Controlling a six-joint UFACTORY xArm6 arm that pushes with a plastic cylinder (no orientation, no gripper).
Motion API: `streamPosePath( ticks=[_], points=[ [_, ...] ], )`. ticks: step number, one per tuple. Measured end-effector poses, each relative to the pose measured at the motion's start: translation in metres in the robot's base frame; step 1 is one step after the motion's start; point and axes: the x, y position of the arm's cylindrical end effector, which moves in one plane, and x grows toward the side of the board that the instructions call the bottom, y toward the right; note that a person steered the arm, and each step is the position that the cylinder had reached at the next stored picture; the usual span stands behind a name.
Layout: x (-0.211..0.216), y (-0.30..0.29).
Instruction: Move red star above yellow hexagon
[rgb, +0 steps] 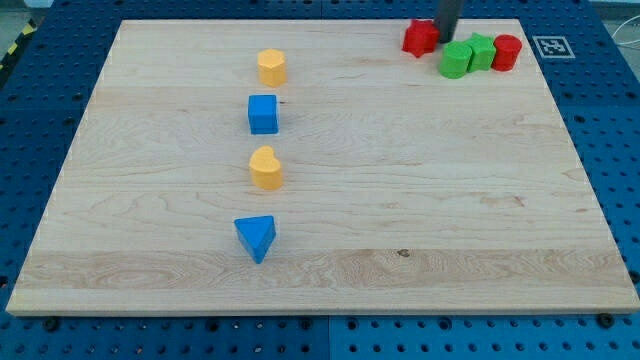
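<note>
The red star (420, 38) lies near the board's top edge, right of centre. My tip (444, 38) touches its right side, between it and the green blocks. The yellow hexagon (271, 67) sits at the upper left of the board, well left of the star. The rod comes down from the view's top.
A green cylinder (456, 60), a green block (482, 50) and a red cylinder (507, 51) cluster just right of my tip. A blue cube (263, 114), a yellow heart (266, 168) and a blue triangle (256, 238) line up below the hexagon. The wooden board (450, 200) rests on a blue pegboard.
</note>
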Motion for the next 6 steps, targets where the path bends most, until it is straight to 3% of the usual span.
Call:
streamPosePath(
  ticks=[4, 6],
  points=[
    [0.005, -0.066],
    [0.034, -0.085]
  ],
)
